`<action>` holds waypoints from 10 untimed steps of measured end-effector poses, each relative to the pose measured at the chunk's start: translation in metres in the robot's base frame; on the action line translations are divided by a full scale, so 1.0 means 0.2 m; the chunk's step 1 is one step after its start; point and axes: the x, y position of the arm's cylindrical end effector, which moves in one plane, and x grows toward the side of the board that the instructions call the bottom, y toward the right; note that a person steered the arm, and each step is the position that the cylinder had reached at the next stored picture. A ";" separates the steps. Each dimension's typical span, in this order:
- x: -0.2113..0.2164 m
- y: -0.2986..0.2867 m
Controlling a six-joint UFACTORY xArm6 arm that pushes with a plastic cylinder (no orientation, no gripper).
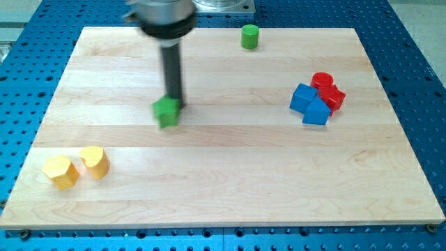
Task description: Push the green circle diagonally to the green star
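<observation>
The green circle (250, 36) stands near the view's top edge of the wooden board, right of centre. The green star (167, 111) lies left of centre, blurred. My tip (173, 99) is at the star's upper right edge, touching or almost touching it. The dark rod rises from there to the arm's body at the view's top. The circle is far up and to the right of my tip.
Two blue blocks (309, 103) and two red blocks (329, 89) sit clustered at the view's right. Two yellow blocks (75, 167) lie at the lower left. The wooden board (230, 181) rests on a blue perforated table.
</observation>
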 end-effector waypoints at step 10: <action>-1.10 0.56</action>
